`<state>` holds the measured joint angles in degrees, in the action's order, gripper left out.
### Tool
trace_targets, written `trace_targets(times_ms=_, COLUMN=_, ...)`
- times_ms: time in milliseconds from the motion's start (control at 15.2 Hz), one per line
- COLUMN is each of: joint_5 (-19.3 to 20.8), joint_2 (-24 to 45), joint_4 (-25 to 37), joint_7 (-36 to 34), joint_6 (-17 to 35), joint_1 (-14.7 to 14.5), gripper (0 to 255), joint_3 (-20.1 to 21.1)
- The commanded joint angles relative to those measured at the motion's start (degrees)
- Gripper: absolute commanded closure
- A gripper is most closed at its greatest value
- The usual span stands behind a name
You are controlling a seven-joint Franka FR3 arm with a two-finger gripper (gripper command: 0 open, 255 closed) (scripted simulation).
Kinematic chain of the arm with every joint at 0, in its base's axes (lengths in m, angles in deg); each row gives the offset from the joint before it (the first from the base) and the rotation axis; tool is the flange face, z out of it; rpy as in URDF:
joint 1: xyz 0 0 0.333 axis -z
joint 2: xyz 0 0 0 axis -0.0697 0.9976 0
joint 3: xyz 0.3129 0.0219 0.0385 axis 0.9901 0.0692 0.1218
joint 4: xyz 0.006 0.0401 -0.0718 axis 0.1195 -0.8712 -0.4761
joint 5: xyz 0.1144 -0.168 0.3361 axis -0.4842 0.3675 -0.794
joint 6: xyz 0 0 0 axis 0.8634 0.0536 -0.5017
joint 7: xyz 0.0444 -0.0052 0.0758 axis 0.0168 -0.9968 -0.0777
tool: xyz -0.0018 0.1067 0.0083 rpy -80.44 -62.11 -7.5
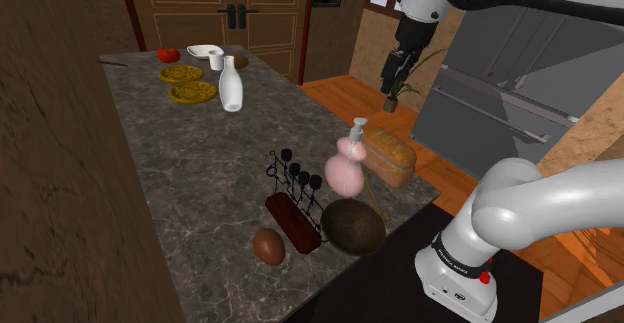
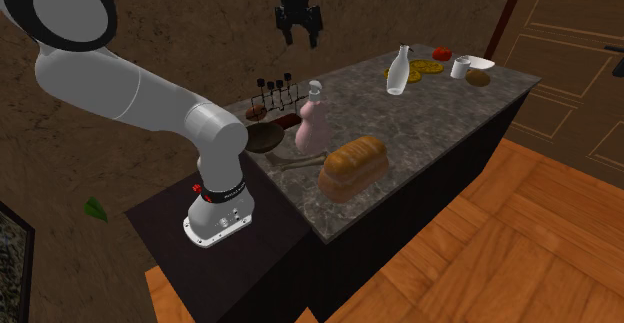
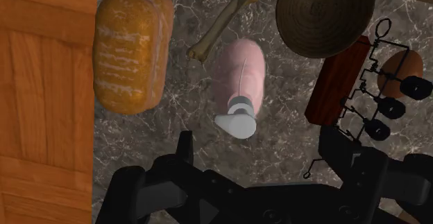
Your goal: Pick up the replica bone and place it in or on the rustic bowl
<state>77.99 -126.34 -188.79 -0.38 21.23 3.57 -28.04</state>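
Claw (image 3: 257, 143) spread above slender knobbed bone (image 3: 223, 23) beside seemingly woven bowl (image 3: 325, 14).

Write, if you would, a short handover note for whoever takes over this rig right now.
End effector: open, empty, high above the counter.
Bone: lying on the counter between the bread loaf and the dark bowl, next to the pink pump bottle.
Done: nothing; the bone is not yet grasped.
Left: descend, grasp the bone, lift it, place it in the bowl.
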Motion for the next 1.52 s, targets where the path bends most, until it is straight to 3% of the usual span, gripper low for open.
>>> trace_targets(times_ms=0, joint_5=0.0, joint_2=0.0, joint_4=0.0, joint_7=0.0, joint_6=0.0, joint_1=0.0, gripper=0, joint_3=0.0)
trace_targets(times_ms=792, joint_5=-3.4, joint_2=2.0, joint_4=-19.6, joint_7=-8.9, joint_6=14.8, joint_1=5.1, gripper=0, joint_3=-4.0)
trace_targets(times_ms=1452, joint_5=-7.7, joint_2=10.4, joint_4=-33.1, joint_7=-14.4, joint_6=31.1, joint_1=8.3, gripper=0, joint_3=-7.3)
